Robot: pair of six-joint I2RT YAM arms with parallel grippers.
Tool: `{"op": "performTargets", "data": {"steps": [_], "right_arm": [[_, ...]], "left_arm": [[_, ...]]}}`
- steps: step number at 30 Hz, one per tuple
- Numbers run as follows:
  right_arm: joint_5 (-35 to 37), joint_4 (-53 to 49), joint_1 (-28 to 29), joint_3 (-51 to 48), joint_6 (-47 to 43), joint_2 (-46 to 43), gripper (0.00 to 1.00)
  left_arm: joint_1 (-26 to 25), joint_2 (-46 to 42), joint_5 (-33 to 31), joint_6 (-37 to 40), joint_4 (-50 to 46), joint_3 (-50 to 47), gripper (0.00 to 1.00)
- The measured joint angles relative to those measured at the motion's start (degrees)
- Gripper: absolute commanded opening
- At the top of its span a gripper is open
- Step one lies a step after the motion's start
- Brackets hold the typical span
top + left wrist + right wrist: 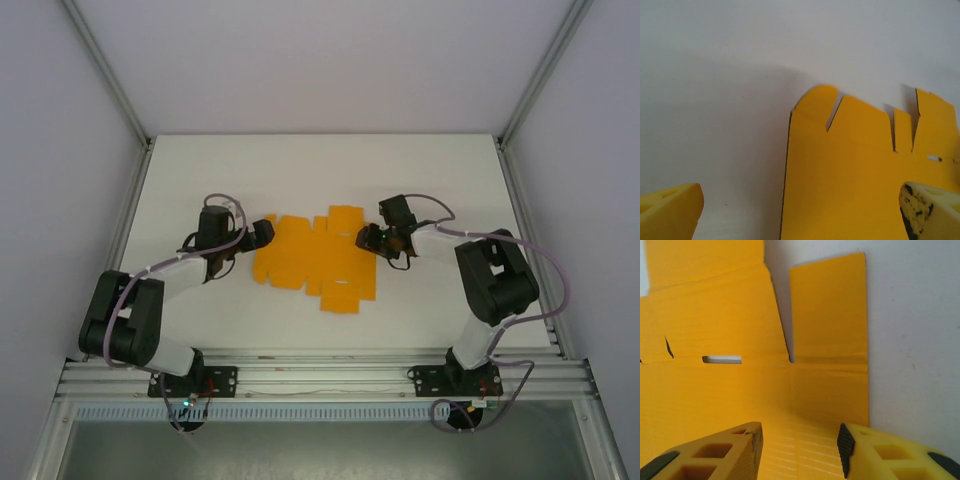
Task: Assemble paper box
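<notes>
Your paper box (315,262) is just a flat orange die-cut sheet, flaps out, lying mid table (300,170). Your left gripper (262,232) straddles its left edge, jaws spread wide. The right gripper (366,240) is over the right edge, jaws half apart, nothing pinched.

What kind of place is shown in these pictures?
Probably a laboratory robot cell: a left arm and right arm bolted to an aluminium rail, a white table walled by panels, a flat paper box sheet.
</notes>
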Motion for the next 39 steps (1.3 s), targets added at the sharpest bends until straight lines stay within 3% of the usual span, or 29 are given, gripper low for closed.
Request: {"op": "performTargets", "data": {"steps": [8,15,18,24,27,32,39], "right_arm": [[0.0,4.4,-0.3,-1.4,-0.1,0.5,0.46],[-0.5,8.4,-0.9,-2.9,-0.2,0.5,0.46],[-0.9,9.3,-0.9,-3.1,-0.2,0.6,0.47],[-1.9,11.2,-1.3,-3.7,-1.2,0.3,0.58],[-3.7,10.6,-2.3,-3.7,-2.4,-1.3,0.73],[-7.4,9.4,-7.1,-4.0,-5.6,-10.4,0.86],[-14.4,7.6,-12.7,-3.7,-9.5,-21.6,0.88]], "left_arm": [[-0.4,4.3,11.0,0.0,2.9,0.0,0.95],[-0.5,8.7,19.6,-1.5,7.3,0.0,0.7],[-0.5,8.7,21.6,-2.4,8.9,0.0,0.52],[-1.2,6.9,21.5,-2.4,7.6,1.5,0.0],[-1.7,5.0,20.5,-2.6,6.5,2.8,0.0],[-2.3,0.5,18.8,-1.8,4.1,6.0,0.0],[-2.3,-4.8,21.2,-2.1,4.6,11.0,0.0]]}}
